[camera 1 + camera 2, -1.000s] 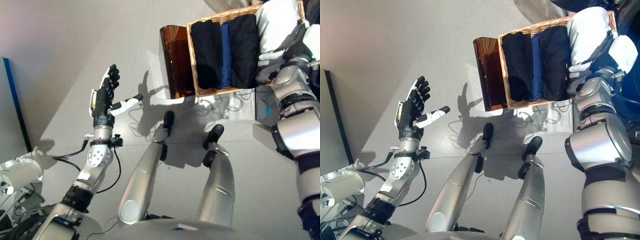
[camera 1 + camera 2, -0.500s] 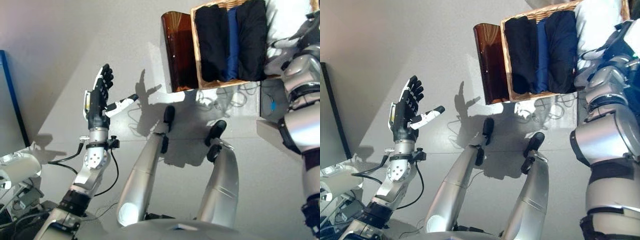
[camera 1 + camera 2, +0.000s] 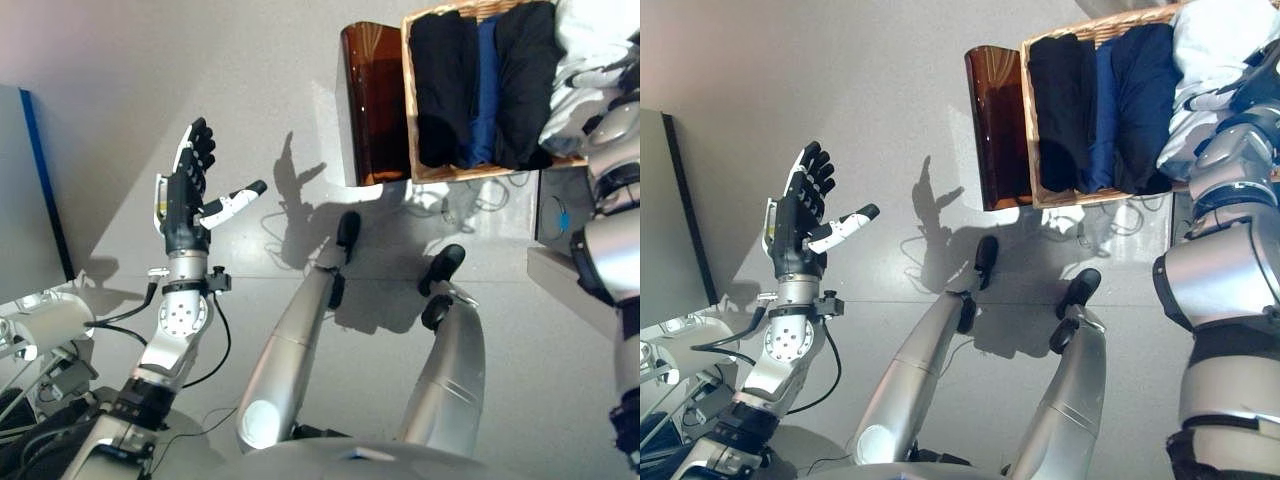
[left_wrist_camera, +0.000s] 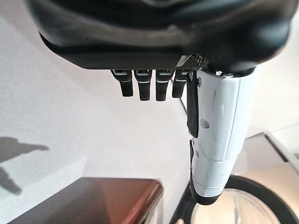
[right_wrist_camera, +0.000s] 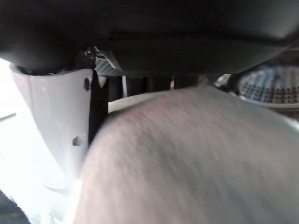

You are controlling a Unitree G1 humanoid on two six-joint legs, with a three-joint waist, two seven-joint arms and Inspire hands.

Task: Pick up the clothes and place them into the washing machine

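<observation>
Left hand (image 3: 186,205): raised over bare floor, fingers straight, holding nothing.
Right hand (image 5: 56,135): pressed on the white garment (image 3: 1205,60) in the basket (image 3: 1032,130); grasp cannot be told.
Clothes: four folded pieces side by side, two black, one blue, one white.
Handling: probably soft, light, floppy; best pinched at a fold's bulk.
Brown bin (image 3: 372,100): one, beside the basket.

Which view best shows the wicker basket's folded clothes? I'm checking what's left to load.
The right eye view: the wicker basket shows black and blue folded clothes plus a white garment. The left eye view crops its far edge. Neither wrist view shows the basket; the right wrist view is filled by pale cloth.
</observation>
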